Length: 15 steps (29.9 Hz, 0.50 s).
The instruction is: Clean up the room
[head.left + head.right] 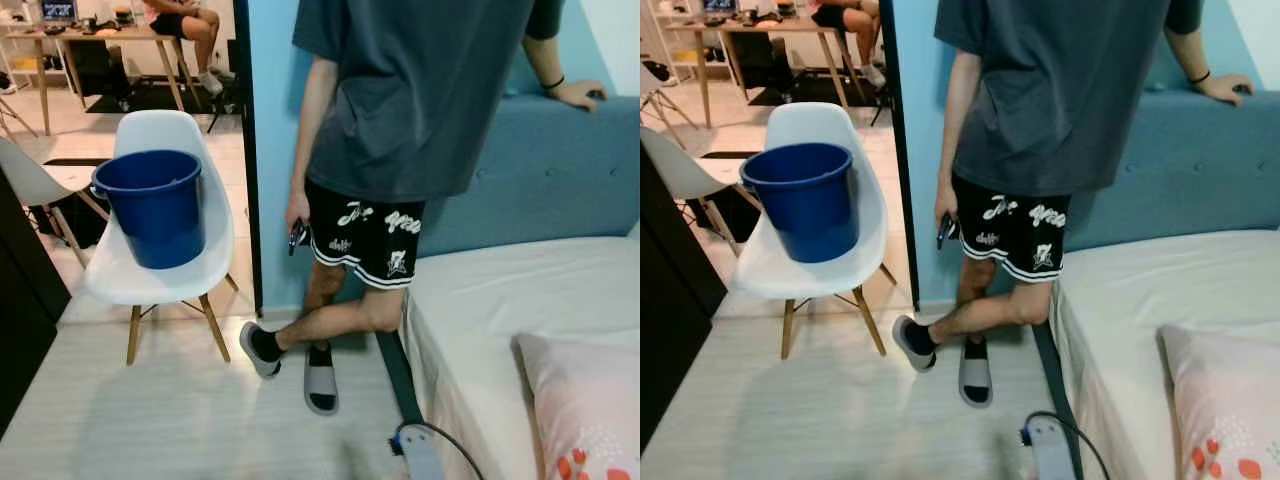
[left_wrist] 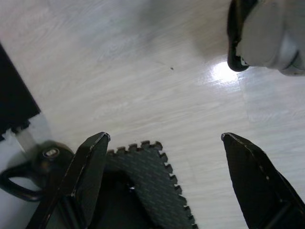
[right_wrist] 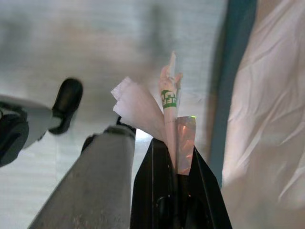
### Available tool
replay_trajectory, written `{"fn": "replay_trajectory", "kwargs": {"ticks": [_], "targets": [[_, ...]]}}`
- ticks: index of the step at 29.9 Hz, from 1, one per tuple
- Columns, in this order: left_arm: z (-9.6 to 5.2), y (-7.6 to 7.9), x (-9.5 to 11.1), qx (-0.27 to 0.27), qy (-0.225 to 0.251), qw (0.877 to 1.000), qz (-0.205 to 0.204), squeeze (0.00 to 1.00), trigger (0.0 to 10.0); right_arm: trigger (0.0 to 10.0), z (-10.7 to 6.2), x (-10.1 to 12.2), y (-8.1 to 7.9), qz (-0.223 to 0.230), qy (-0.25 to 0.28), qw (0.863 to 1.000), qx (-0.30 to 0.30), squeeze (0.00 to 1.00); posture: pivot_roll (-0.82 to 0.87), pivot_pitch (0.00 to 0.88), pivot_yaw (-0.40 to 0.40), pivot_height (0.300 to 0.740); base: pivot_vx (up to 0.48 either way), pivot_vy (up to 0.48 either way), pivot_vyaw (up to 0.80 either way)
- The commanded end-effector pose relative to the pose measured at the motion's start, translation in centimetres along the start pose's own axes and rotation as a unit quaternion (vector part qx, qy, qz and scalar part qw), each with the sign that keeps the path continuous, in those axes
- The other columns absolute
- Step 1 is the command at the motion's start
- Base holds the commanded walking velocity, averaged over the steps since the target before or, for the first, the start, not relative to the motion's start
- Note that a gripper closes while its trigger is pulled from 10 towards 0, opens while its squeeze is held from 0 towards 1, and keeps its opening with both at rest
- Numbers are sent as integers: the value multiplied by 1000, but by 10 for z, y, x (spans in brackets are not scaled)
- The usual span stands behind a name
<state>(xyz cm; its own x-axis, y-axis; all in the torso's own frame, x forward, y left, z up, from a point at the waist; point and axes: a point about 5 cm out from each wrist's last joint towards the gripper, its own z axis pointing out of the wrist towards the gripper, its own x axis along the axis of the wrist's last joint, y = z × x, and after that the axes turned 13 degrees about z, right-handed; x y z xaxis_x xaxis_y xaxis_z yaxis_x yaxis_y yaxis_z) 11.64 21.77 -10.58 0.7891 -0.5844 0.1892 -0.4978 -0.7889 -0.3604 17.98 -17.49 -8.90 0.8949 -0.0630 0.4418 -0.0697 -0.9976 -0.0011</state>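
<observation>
My right gripper [image 3: 175, 153] is shut on crumpled trash [image 3: 167, 98]: a white paper scrap and a pinkish wrapper with green print, sticking out past the fingertips. It hangs above the pale floor beside the bed's edge. My left gripper [image 2: 163, 138] is open with nothing between its fingers, low over the floor and a black foam mat [image 2: 143, 176]. A blue bucket [image 1: 155, 205] stands upright on a white chair [image 1: 150, 278] ahead to the left.
A person [image 1: 400, 120] in a dark shirt and slides stands straight ahead between the chair and the bed [image 1: 520, 290], holding a small dark object. A patterned pillow [image 1: 590, 400] lies on the bed. My right arm is by the bed. A black cabinet [image 1: 20, 290] is at the left.
</observation>
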Motion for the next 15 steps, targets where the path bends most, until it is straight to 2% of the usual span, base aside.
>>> {"fn": "replay_trajectory", "kwargs": {"ticks": [1,15], "targets": [[0,2,-4,-4,-6,1000,3,0,10000,10000,0,-5,3,-6,-9,1000,-3,0,-18,0,-56,740,0,0,800],[0,4,0,-11,0,1000,-3,0,10000,10000,0,-2,4,-11,-5,1000,-3,0,-24,0,-56,740,0,0,800]]}}
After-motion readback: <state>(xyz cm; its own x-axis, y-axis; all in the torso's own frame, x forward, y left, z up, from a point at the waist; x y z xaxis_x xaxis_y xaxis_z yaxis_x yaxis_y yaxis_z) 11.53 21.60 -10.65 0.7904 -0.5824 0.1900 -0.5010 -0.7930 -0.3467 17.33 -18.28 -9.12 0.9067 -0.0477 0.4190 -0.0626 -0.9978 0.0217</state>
